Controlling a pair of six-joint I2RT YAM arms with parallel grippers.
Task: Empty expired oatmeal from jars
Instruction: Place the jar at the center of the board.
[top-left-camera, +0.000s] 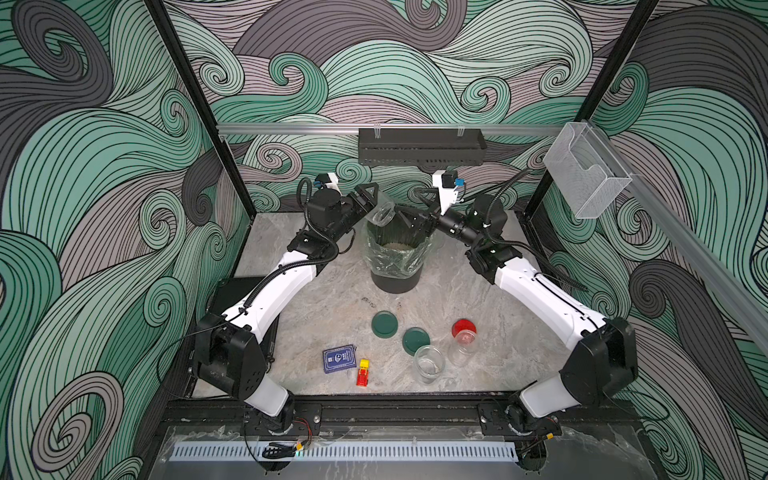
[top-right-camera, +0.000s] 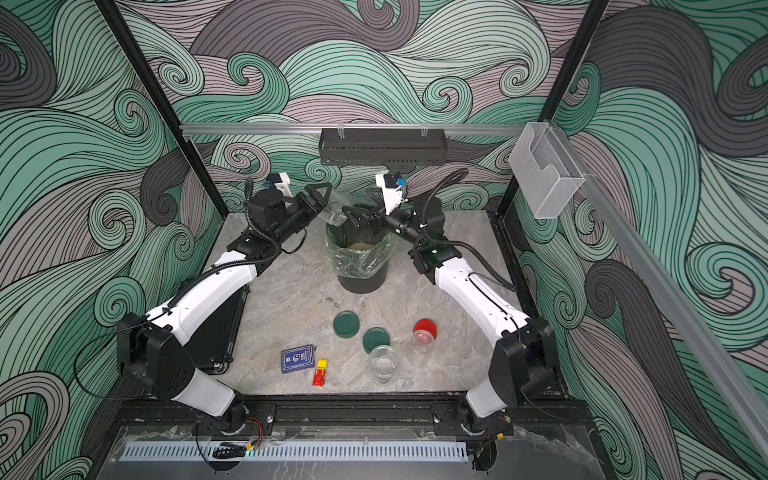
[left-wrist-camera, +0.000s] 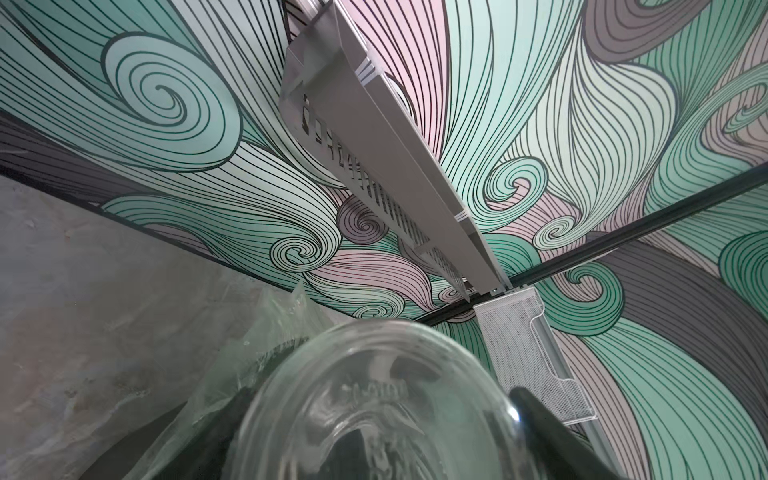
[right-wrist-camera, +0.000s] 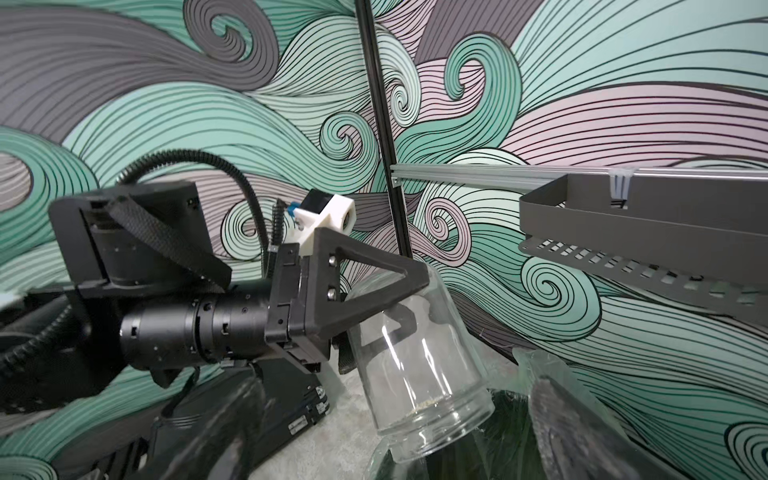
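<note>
A clear round jar (right-wrist-camera: 419, 374) is clamped at its base between the jaws of the left gripper (right-wrist-camera: 405, 305). It is held tilted, mouth down, over the far left rim of a round black bin (top-left-camera: 395, 282) lined with a clear plastic bag (top-left-camera: 374, 255). A pale heap of oatmeal (top-left-camera: 397, 246) is seen at the bottom of the bin in both top views. The right gripper (top-left-camera: 411, 219) is held over the far right of the bin, just beside the jar's mouth, with its jaws spread and nothing between them. Nearer on the grey marbled table (top-left-camera: 316, 307), a dark green round lid (top-left-camera: 384, 324) and a second green lid (top-left-camera: 415, 340) are laid flat. An open clear jar (top-left-camera: 429, 363) is stood just beside the second, and a red-lidded clear jar (top-left-camera: 463, 338) to its right. A blue card box (top-left-camera: 340, 358) and a red and yellow toy car (top-left-camera: 363, 372) lie further left. A few flakes of oatmeal inside the held jar near its mouth are shown only in the right wrist view. The jar's embossed base (left-wrist-camera: 374, 415) is shown close only in the left wrist view.
</note>
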